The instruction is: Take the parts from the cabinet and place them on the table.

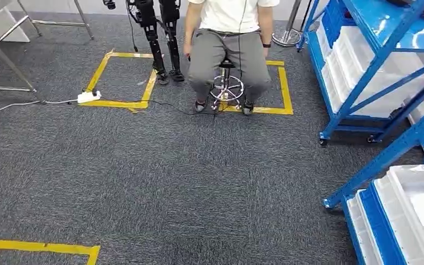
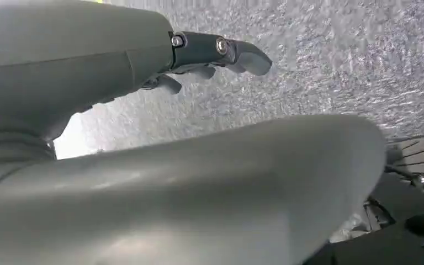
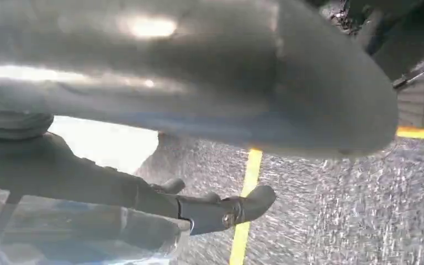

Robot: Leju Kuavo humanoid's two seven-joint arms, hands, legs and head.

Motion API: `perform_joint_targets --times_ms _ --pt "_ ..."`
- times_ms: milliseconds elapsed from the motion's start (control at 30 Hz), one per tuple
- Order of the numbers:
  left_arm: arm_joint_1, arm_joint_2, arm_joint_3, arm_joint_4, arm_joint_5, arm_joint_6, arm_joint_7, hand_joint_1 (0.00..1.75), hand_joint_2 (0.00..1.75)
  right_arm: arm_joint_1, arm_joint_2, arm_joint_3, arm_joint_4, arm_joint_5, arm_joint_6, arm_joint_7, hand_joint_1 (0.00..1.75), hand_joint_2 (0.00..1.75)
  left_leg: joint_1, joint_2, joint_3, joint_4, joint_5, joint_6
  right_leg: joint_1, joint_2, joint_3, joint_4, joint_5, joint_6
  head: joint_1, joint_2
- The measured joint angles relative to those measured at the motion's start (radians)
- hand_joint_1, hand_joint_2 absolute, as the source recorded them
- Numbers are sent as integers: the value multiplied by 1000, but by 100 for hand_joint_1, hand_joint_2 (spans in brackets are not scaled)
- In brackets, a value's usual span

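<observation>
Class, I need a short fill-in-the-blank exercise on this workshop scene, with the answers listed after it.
1. The person sits on a ____.
2. The squares taped on the carpet are ____ in colour.
3. The shelving rack holding white bins has a ____ frame.
4. The left hand holds ____.

Answers: stool; yellow; blue; nothing

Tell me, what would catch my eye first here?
Probably the person sitting on a stool straight ahead, inside a square of yellow tape on the grey carpet, with another robot's dark legs standing just left of them. Next, the blue racks along the right side, loaded with white bins.
</observation>
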Motion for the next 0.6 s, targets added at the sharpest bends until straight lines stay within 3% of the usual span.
perform_joint_targets --times_ms 33,67,100,133,167,200,233,300,333,367,433,467,500,533,600 --pt "-1 0 0 0 -7 5 0 0 0 -2 -3 -4 -1 2 0 0 0 0 0 12 7 0 -4 -8 2 26 1 1 5 -15 -8 0" --pt "-4 0 0 0 -11 10 -1 0 0 0 -3 -7 -1 4 0 0 0 0 0 22 13 -2 -3 -12 4 38 -1 2 4 -21 -21 0" --pt "-8 0 0 0 -13 10 0 0 0 2 -3 -10 -1 5 0 0 0 0 5 35 18 -5 -3 -15 10 50 -14 3 3 -27 -21 0" --pt "-14 0 0 0 -16 11 0 0 0 3 -4 -15 -1 8 2 0 0 0 10 49 23 -5 -7 -24 7 66 -9 1 5 -39 -21 0" --pt "-17 0 0 0 -19 14 2 0 0 4 -4 -18 -1 11 4 0 0 0 21 6 22 8 -22 -34 -4 84 0 -2 8 -47 -22 0" --pt "-16 0 0 1 -22 15 4 0 0 5 -6 -22 -1 13 6 0 0 0 22 -56 5 47 -57 -33 -1 93 -1 -1 12 -55 -26 0" --pt "-15 0 0 1 -23 19 6 0 0 3 -7 -24 -1 17 8 1 0 0 22 -91 -28 122 -103 -31 2 107 -3 -1 14 -63 -28 0" --pt "-14 0 0 3 -23 21 11 0 0 1 -6 -24 -1 23 14 1 0 0 22 -114 -104 279 -170 -29 14 140 -5 0 16 -67 -29 0" --pt "-13 0 0 3 -23 22 13 0 0 1 -6 -25 -1 27 14 0 0 0 21 -117 -130 321 -173 -25 19 157 -5 0 16 -70 -29 0" --pt "-13 0 0 3 -23 24 13 0 0 3 -6 -25 -1 30 15 0 0 0 20 -119 -133 310 -147 -19 22 176 -4 0 16 -70 -29 0" --pt "-14 0 0 3 -24 27 10 0 0 6 -7 -26 -1 34 15 0 0 0 17 -132 -80 177 -53 -4 25 207 1 0 17 -70 -28 0" --pt "-14 1 0 3 -24 27 8 0 0 6 -6 -26 -1 36 15 0 0 0 15 -160 -43 93 -9 4 25 222 4 0 17 -69 -29 0" --pt "-13 5 1 3 -24 27 7 0 0 5 -3 -27 -1 36 15 0 0 0 13 -217 -21 38 1 13 26 232 2 0 17 -68 -28 0" --pt "-13 5 2 3 -24 27 7 0 0 2 -3 -27 -1 37 15 0 0 0 13 -209 -16 24 0 12 32 246 -2 2 19 -65 -27 0" --pt "-19 5 2 3 -25 27 6 0 0 5 -3 -29 -1 37 15 0 0 0 2 -188 -16 25 1 18 19 267 -10 -2 26 -52 -29 0"
